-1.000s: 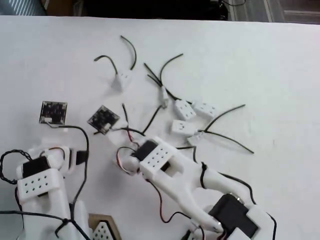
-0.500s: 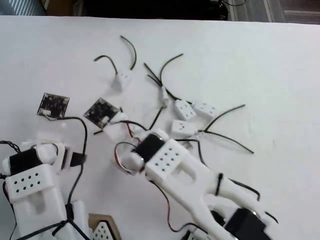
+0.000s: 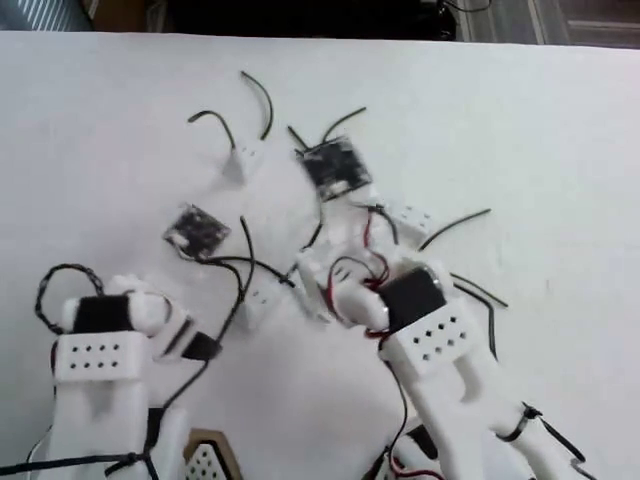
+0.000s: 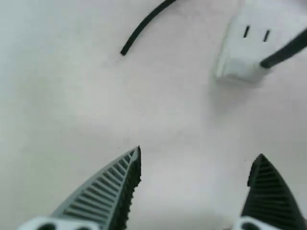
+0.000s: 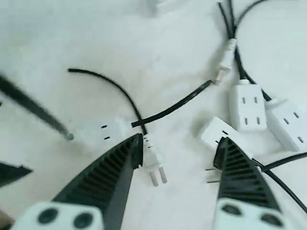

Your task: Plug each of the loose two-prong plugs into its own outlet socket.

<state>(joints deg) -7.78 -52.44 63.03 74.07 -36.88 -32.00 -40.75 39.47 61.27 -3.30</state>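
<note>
The right gripper (image 5: 181,143) gapes empty over a loose plug (image 5: 154,165), the left gripper (image 4: 199,153) likewise near an unfilled socket (image 4: 242,52)

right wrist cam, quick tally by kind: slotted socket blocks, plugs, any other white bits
socket blocks with slots showing: 4
white block, no slots showing: 1
slim plugs: 2
prong pair, plug body hidden: 1
total: 8
</note>
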